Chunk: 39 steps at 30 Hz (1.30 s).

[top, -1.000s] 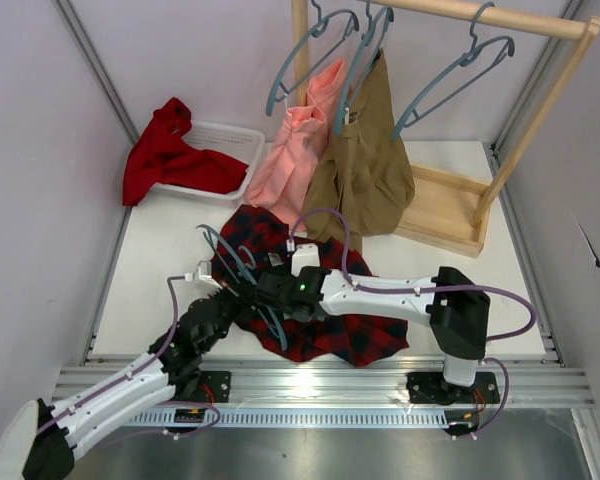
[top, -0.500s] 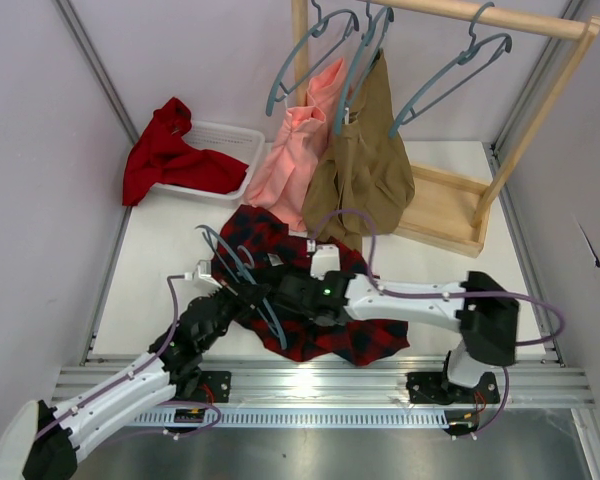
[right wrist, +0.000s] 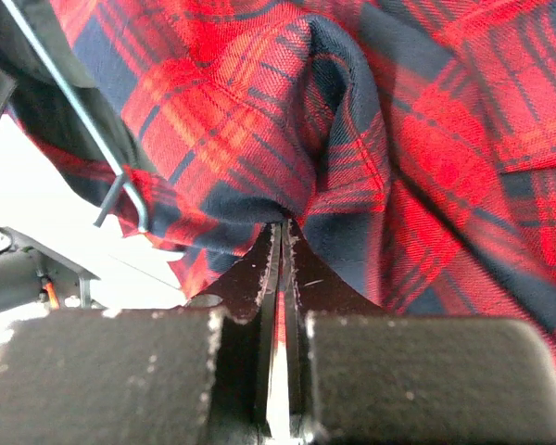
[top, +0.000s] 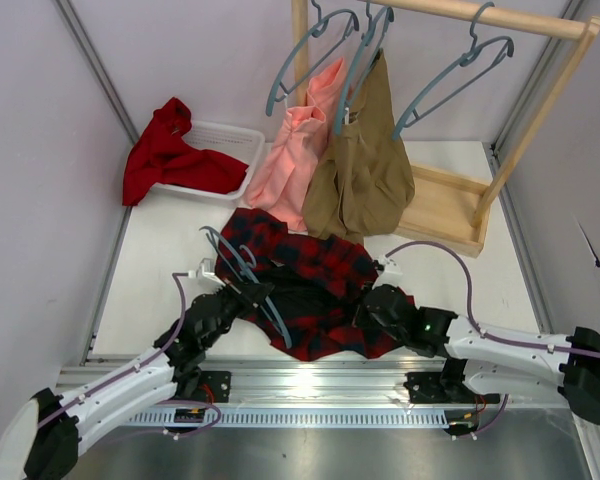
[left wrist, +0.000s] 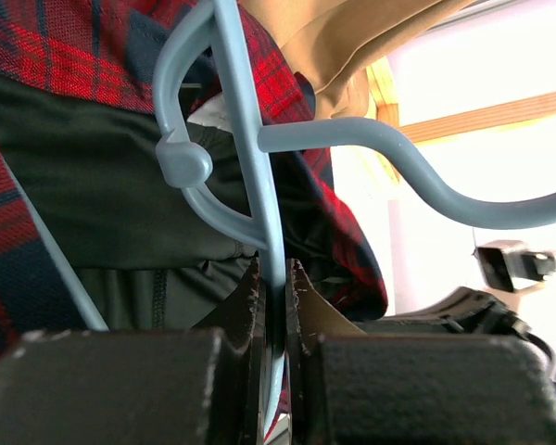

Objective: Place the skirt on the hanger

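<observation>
The red-and-black plaid skirt (top: 315, 265) lies bunched on the table's near middle, its dark lining (left wrist: 93, 176) showing. The blue-grey hanger (top: 242, 272) lies tilted across the skirt's left side, partly inside the cloth. My left gripper (top: 252, 296) is shut on the hanger (left wrist: 259, 185), its bar pinched between the jaws (left wrist: 275, 278). My right gripper (top: 372, 305) sits low at the skirt's near right edge. In the right wrist view it (right wrist: 283, 232) is shut on a fold of the skirt (right wrist: 426, 139), and a thin bar of the hanger (right wrist: 74, 102) crosses the upper left.
A white basket (top: 230, 135) with a plain red cloth (top: 165, 155) stands at the back left. A wooden rack (top: 450, 215) at the back carries a pink garment (top: 290, 150), a tan garment (top: 365, 160) and other hangers (top: 450, 75).
My right arm has swung from over the skirt's middle to its near right edge and shut on the cloth. The left gripper with the hanger has stayed put.
</observation>
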{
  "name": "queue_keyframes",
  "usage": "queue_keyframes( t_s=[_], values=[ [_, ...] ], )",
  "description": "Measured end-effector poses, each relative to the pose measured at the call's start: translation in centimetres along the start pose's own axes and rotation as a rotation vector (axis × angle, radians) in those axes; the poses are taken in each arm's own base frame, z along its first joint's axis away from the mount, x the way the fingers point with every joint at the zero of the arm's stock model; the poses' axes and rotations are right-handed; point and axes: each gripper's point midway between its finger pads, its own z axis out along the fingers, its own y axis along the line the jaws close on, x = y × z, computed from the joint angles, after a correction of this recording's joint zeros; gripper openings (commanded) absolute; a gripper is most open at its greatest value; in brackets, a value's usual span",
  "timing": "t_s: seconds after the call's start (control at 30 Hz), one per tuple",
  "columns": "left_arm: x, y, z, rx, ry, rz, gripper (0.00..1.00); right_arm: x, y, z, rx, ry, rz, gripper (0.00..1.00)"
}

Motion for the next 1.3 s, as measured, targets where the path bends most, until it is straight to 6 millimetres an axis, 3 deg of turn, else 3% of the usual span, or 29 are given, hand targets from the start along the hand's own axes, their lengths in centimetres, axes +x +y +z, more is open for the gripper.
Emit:
queue_keyframes(
  t_s=[0.1,0.2,0.33,0.47,0.63,0.77,0.87,1.03,1.3],
  values=[
    [0.1,0.1,0.2,-0.003,0.002,0.0,0.0,0.0,-0.8,0.3,-0.005,0.01,-0.001,0.0],
    [0.1,0.1,0.3,-0.004,0.003,-0.001,0.0,-0.9,0.3,-0.1,0.024,0.041,-0.06,0.18],
    [0.2,0.2,0.4,-0.009,0.003,-0.005,0.0,-4.4,4.5,-2.0,-0.017,0.029,-0.126,0.42],
    [0.2,0.2,0.6,-0.011,0.003,-0.006,0.0,-7.4,9.3,-4.8,-0.13,0.005,-0.195,0.5],
    [0.3,0.2,0.8,-0.007,0.006,-0.007,0.0,-6.8,13.3,-6.3,-0.215,0.062,-0.336,0.5],
    [0.4,0.0,0.8,0.002,0.011,-0.009,0.0,-4.7,15.3,-3.9,-0.179,0.147,-0.516,0.48],
    [0.3,-0.3,0.7,0.013,0.008,-0.011,0.0,-2.1,14.5,-0.9,-0.106,0.235,-0.673,0.47],
    [0.0,-0.7,0.4,0.027,0.001,-0.014,0.0,0.6,10.9,2.6,0.024,0.384,-0.913,0.45],
    [-0.5,-0.7,0.0,0.03,-0.014,-0.018,0.0,0.1,8.3,3.3,0.055,0.468,-1.189,0.49]
  ],
)
